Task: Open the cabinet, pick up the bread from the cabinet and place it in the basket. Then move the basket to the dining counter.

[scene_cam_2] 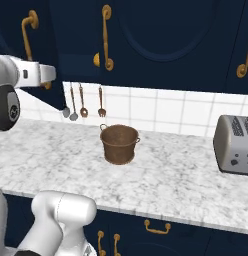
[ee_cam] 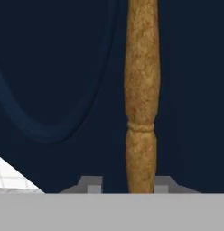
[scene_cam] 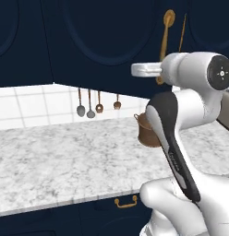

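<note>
1. End effector (ee_cam: 123, 187) pressed up close to the dark navy cabinet (scene_cam: 102, 41), its two fingertips (ee_cam: 92, 185) flanking the base of a long brass handle (ee_cam: 141, 90); the handle runs between them, but whether they are clamped on it or merely straddling it cannot be told.

2. Seen from the left base camera, the white arm reaches up to that same handle (scene_cam: 166, 41) on the open door, above the marble table (scene_cam: 65, 156).

3. Handle's long axis runs straight up the door, away from the fingertips, with a turned collar just ahead of them and the thicker shaft beyond.

4. Risk, as judged here: a loose hold on the rounded, tapering brass could let the fingers slide along it or slip off if the pull goes on. The handle sits nearer one fingertip than the other, so an uneven squeeze could twist the hand.

5. A pull that ignores the door's swing arc could also bind the wrist against the panel.

6. Basket (scene_cam_2: 119, 144) stands upright on the table, well below the end effector, mouth up, near hanging utensils (scene_cam_2: 83, 102) on the tiled wall; a toaster (scene_cam_2: 235, 145) sits far off to one side.

7. Bread shows inside the open cabinet, partly behind the other door; the task is near the end of its opening step.
</note>
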